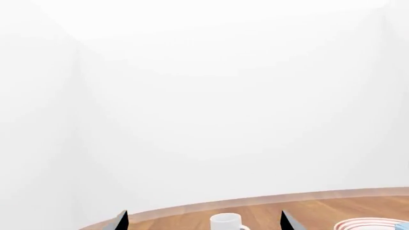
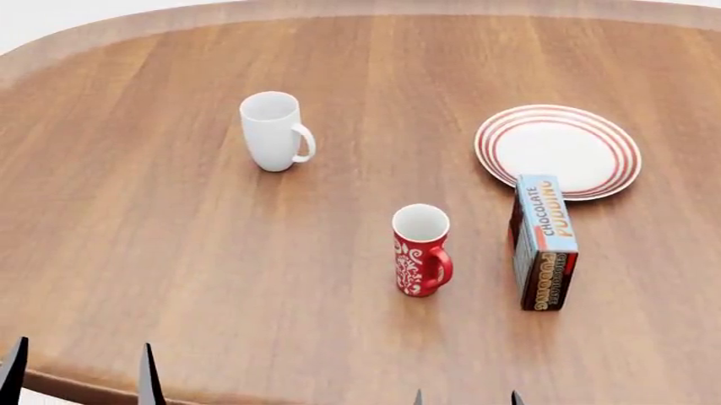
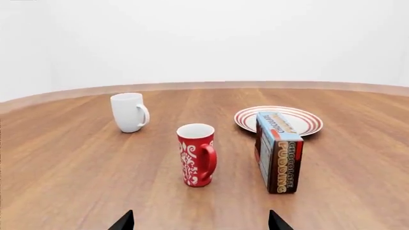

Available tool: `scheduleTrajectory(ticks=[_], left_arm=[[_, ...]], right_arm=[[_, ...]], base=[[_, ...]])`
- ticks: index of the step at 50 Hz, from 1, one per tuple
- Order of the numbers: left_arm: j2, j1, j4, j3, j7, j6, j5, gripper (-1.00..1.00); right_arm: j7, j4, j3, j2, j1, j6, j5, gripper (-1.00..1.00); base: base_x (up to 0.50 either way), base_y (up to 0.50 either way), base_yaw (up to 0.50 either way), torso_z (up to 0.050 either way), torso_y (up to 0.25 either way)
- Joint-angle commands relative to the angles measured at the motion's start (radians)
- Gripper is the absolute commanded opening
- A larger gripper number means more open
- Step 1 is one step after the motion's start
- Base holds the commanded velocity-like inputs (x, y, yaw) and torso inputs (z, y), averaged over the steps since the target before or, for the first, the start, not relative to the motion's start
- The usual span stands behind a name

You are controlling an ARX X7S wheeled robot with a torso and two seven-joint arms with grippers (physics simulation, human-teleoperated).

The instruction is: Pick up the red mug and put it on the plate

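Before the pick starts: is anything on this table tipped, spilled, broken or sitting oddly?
Nothing stands out. The red mug and the white mug both stand upright and look empty. The plate lies flat with nothing on it, and the pudding box stands beside it, at its near edge. No spills or damage show.

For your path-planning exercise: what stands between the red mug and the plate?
The pudding box, standing beside the red mug, its far end at the plate rim; the head view shows it.
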Motion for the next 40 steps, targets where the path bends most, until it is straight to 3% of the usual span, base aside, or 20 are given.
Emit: scheduleTrajectory(ticks=[1,40], left_arm=[[-0.004,-0.001,0.0,0.007,-0.005,0.001,-0.002,1.0],[-0.016,-0.006,-0.003,0.027,-0.024,0.005,-0.007,1.0]], right_arm=[[0.002,-0.003,-0.003,0.004,-0.001,-0.005,0.01,1.0],[0.017,0.01,-0.019,0.017,0.008,-0.012,0.024,1.0]], base=[[0.0,0.0,0.0,0.0,0.0],[0.13,0.0,0.0,0.0,0.0]])
